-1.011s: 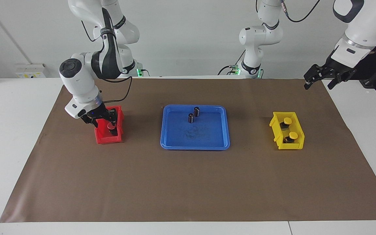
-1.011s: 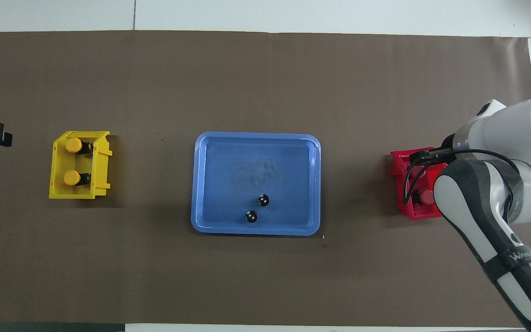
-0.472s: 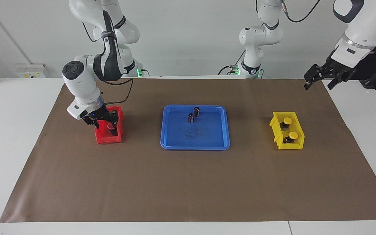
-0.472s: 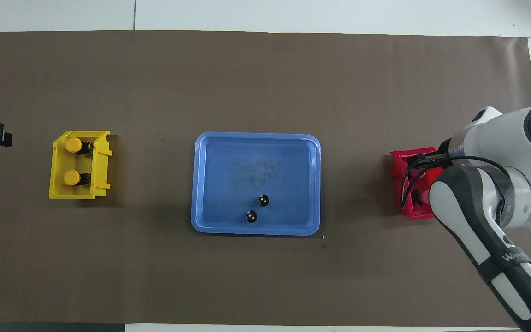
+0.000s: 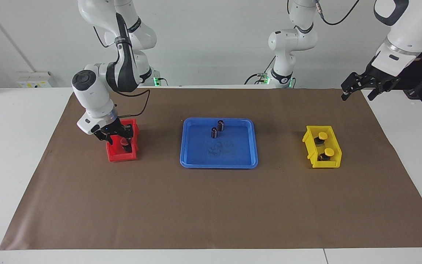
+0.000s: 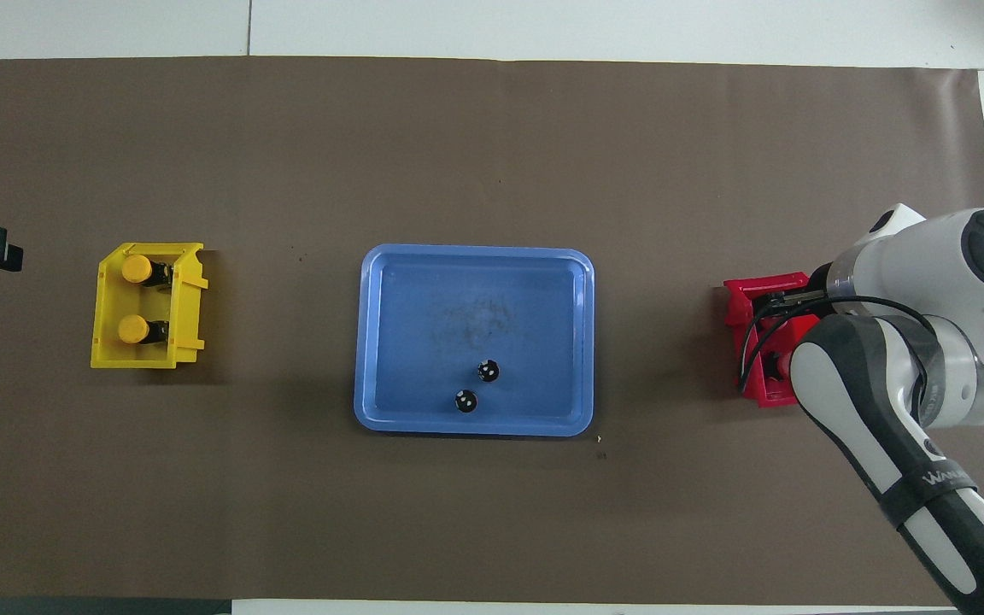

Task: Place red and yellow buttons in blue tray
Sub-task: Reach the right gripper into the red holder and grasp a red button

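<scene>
Red bin [image 5: 122, 147]: my right gripper [image 5: 117, 136] has descended slightly, still part open, not yet clamped on a red button [image 5: 124, 142]. Yellow buttons [image 5: 325, 144] sit in the yellow bin [image 5: 333, 161]; blue tray [image 5: 219, 157] holds none. Left gripper [image 5: 365, 88] waits, spread.

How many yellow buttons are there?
2. Both sit in the yellow bin toward the left arm's end of the table: one yellow button nearer to the robots, the other yellow button farther from them. None looks hidden.
</scene>
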`<control>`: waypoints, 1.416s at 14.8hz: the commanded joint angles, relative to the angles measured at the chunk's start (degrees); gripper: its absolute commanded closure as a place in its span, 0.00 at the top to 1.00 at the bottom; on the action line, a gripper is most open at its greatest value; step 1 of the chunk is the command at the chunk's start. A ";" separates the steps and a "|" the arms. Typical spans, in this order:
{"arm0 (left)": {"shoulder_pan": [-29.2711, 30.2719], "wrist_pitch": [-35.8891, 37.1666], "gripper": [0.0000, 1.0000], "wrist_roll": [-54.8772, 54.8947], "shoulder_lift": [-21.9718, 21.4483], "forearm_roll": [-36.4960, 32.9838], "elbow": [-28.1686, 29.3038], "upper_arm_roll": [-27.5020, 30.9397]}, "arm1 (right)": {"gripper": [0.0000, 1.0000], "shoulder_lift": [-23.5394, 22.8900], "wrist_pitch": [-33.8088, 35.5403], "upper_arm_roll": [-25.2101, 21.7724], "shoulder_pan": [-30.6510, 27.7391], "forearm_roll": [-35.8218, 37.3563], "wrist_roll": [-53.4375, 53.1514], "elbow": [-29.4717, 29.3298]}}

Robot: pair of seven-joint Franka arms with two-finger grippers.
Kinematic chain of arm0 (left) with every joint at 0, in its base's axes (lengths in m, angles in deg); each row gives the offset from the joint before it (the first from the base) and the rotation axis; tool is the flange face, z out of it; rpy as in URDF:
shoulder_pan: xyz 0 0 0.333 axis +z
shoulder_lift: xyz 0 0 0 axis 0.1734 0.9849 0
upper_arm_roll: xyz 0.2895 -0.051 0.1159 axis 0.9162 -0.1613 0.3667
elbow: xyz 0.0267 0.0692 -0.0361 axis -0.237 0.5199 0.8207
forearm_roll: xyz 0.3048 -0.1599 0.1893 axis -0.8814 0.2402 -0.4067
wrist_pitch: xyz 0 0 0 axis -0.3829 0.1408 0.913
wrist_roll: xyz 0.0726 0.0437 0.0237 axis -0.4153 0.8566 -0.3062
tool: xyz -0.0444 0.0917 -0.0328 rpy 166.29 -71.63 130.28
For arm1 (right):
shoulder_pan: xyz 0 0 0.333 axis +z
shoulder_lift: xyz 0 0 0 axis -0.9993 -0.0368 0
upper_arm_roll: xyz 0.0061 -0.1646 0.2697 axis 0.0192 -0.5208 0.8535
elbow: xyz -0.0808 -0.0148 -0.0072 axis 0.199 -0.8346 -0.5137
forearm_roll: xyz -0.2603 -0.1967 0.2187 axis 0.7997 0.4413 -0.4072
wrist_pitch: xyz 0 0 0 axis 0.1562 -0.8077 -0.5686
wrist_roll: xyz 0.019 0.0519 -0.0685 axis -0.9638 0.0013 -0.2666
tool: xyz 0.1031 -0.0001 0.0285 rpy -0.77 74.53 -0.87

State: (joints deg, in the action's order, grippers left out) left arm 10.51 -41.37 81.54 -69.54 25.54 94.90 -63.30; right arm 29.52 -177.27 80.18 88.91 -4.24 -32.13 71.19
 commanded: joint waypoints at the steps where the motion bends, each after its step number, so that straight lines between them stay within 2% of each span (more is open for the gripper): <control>1: 0.35 0.49 1.00 -0.32 -0.96 -0.88 0.98 -0.19 | 0.73 1.88 -1.48 0.40 -0.40 -0.13 -0.19 2.11; 13: 0.35 0.49 1.00 -0.41 -0.96 -0.88 0.98 -0.19 | 0.73 2.06 -3.58 0.40 -0.40 -0.13 -0.10 3.69; 16: 0.35 0.49 1.00 -0.41 -0.96 -0.88 0.98 -0.19 | 0.69 2.50 -4.99 0.41 -0.40 -0.13 -0.10 4.84; 21: 0.35 0.40 1.00 -0.41 -0.96 -0.88 0.98 -0.19 | 0.55 2.59 -5.26 0.49 -0.40 -0.13 -0.10 4.93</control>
State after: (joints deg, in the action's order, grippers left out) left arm 10.51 -41.35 81.54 -69.54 25.54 94.90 -63.30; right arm 30.32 -181.39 80.27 88.95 -4.24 -32.13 74.24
